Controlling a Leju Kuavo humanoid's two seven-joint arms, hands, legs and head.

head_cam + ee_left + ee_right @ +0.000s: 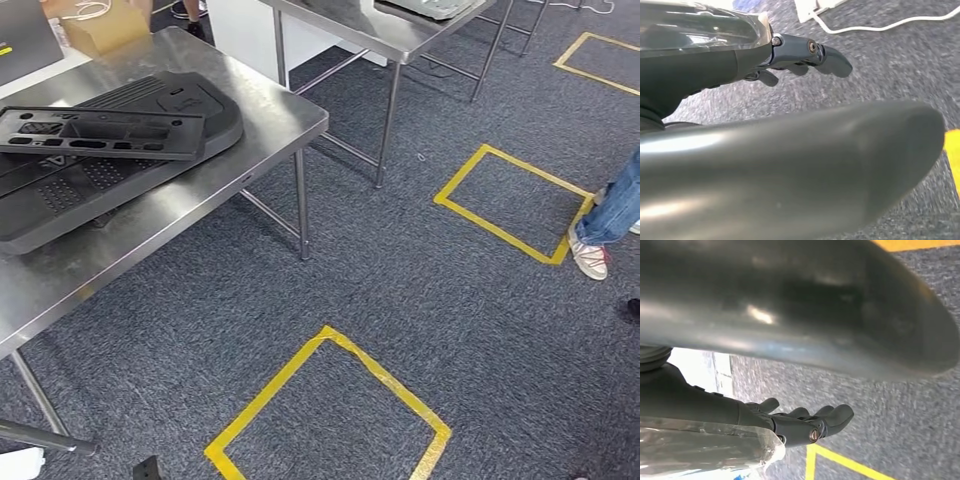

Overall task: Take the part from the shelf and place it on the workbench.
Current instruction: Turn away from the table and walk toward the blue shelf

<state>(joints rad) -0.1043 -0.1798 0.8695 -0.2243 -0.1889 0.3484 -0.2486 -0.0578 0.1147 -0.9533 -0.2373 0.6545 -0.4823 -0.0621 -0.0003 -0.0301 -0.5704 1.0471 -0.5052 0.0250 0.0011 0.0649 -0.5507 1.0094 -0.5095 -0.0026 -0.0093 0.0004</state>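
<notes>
A steel workbench (281, 112) stands at the left in the head view. On it lies a large black moulded part (128, 165), with a flatter black slotted frame (98, 133) resting on top. In the left wrist view my left hand (802, 52) hangs over grey carpet, fingers stretched out and holding nothing. My right hand (806, 424) also hangs above the carpet in the right wrist view, fingers extended and empty. A thick grey thumb (798, 170) lies across the foreground of each wrist view.
Yellow tape squares (332, 400) (513, 200) mark the grey carpet. A second steel table (377, 35) stands behind, and a cardboard box (106, 25) sits at the far left. A person's leg in jeans and a white shoe (596, 235) is at the right edge. A white cable (885, 25) lies on the floor.
</notes>
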